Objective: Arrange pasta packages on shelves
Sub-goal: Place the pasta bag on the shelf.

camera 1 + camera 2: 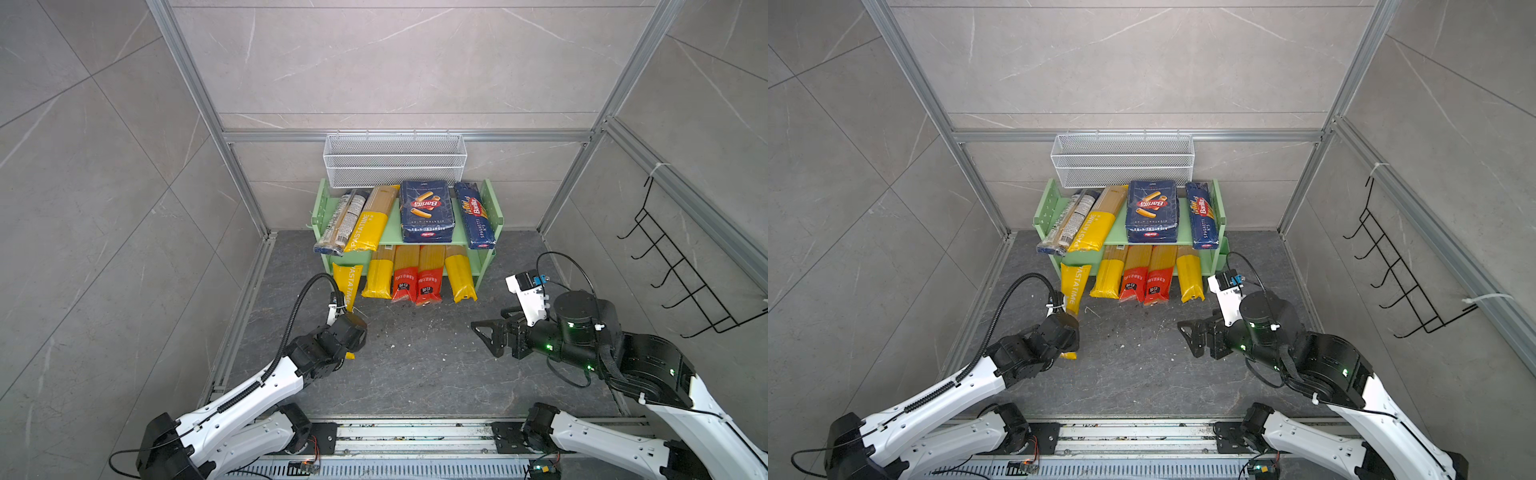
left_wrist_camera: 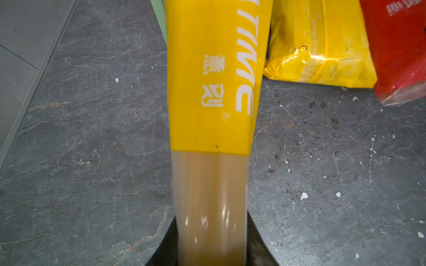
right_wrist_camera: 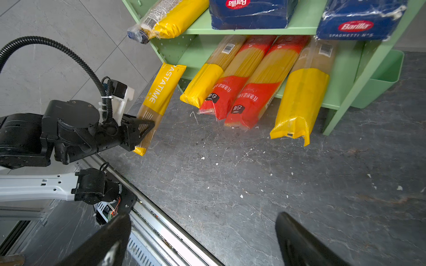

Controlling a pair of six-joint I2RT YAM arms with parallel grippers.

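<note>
Green two-tier shelves (image 1: 493,203), four packs (image 1: 426,210) flat on top, four long bags (image 1: 417,274) overhanging lower board, yellow PASTATIME bag (image 1: 348,284) tilted at front left corner

We read PASTATIME on a yellow bag (image 3: 161,89). Our narrow blue pack (image 3: 356,20): Barilla, SPAGHETTI N°5; wide blue pack (image 1: 426,210): Barilla, RIGATONI.
</note>
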